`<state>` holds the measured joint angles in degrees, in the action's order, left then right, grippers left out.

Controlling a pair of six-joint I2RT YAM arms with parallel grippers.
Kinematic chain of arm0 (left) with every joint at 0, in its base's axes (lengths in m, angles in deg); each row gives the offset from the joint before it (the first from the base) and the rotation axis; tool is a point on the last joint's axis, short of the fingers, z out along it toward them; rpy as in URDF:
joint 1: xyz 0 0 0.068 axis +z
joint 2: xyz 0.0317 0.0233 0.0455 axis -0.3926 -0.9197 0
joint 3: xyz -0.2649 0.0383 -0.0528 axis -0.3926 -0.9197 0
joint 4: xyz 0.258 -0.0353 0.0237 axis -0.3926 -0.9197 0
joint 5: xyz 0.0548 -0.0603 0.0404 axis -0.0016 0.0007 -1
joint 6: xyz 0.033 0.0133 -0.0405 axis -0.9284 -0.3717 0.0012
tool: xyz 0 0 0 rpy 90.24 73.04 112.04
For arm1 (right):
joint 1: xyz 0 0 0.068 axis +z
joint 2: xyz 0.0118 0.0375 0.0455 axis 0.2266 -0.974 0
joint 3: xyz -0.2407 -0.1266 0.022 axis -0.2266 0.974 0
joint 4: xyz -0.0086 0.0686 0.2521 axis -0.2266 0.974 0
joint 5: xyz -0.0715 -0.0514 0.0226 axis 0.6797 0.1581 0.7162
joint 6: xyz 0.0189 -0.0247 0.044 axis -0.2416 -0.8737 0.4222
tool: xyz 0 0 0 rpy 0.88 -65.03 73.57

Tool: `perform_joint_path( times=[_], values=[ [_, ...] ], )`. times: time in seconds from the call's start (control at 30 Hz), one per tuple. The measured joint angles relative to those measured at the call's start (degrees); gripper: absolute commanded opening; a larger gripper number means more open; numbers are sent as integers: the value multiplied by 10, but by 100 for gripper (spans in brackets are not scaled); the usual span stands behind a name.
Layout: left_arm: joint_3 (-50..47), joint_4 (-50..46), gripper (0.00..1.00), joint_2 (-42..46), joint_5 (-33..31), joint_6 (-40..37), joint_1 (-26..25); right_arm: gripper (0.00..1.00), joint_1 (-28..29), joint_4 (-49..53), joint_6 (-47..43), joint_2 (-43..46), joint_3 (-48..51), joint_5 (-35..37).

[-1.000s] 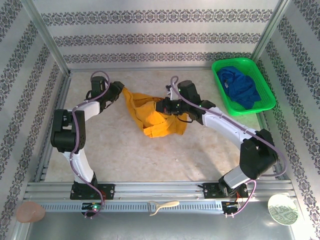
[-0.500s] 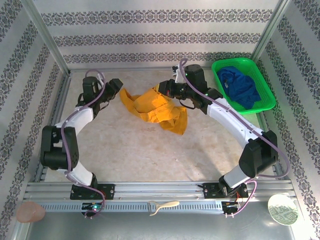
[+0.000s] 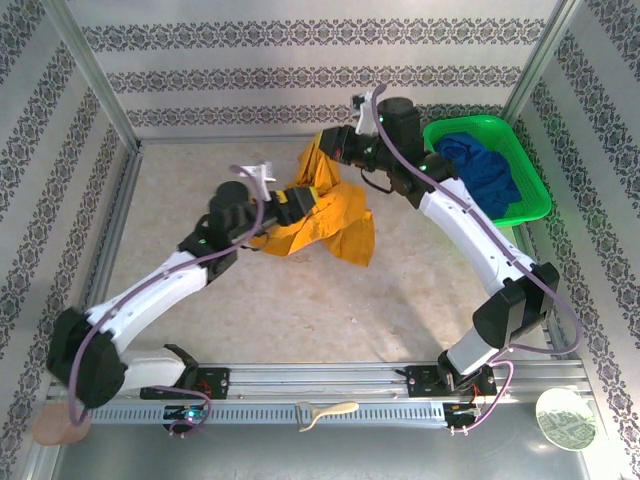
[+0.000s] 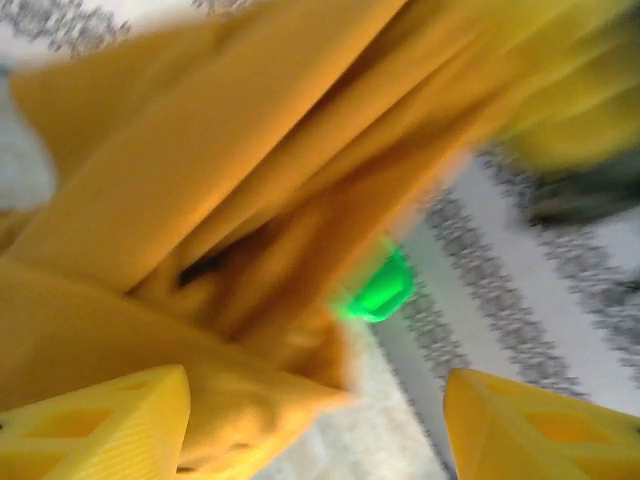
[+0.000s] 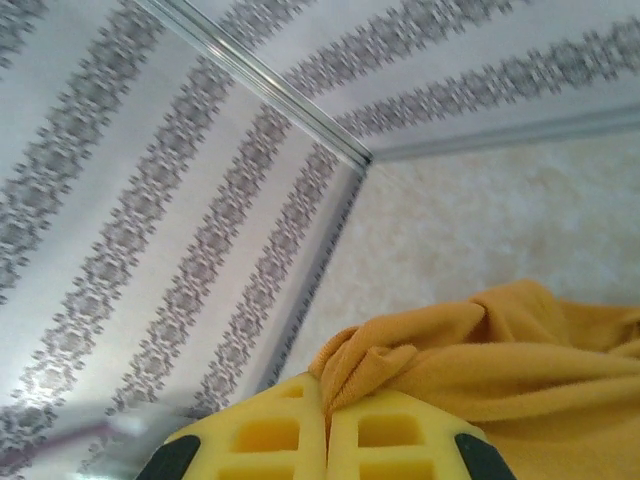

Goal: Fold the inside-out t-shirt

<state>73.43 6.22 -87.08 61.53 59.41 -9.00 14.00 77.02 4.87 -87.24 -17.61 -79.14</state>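
T-shirt at middle of table; left pincer at its left, right pincer behind; basket far right, garment inside.

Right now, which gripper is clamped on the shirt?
The right gripper, shut on a bunch of the orange-yellow t-shirt; the left gripper stands part open.

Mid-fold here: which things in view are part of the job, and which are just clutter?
Job: t-shirt; right gripper, shut on it; left gripper, open, close to it.
Lying about: green basket; blue garment; pale utensil; pink disc; patterned disc.
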Motion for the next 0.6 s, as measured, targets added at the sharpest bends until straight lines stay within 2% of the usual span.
perform_joint_path(
  times=[0.1, 0.2, 0.3, 0.37, 0.43, 0.53, 0.6],
  values=[
    [-9, 17, 65, -104, -33, -1, -14, 0, -5, 27, 6, -16, -96, 0],
    [-57, 38, 66, -172, -55, 5, -16, 0, -14, 59, 15, -39, -224, -4],
    [-118, 39, 68, -190, -70, 11, -16, 0, -23, 74, 18, -53, -342, -12],
    [-142, 33, 70, -177, -75, 12, -15, 0, -25, 69, 14, -40, -367, -17],
    [-150, 10, 74, -135, -78, 5, -13, 0, -25, 45, 9, 5, -311, -22],
    [-139, -24, 78, -24, -78, -12, -11, 0, -29, -28, 10, 84, -130, -40],
    [-119, -44, 82, 53, -76, -23, -11, 0, -39, -89, 14, 105, -11, -70]
  ],
)
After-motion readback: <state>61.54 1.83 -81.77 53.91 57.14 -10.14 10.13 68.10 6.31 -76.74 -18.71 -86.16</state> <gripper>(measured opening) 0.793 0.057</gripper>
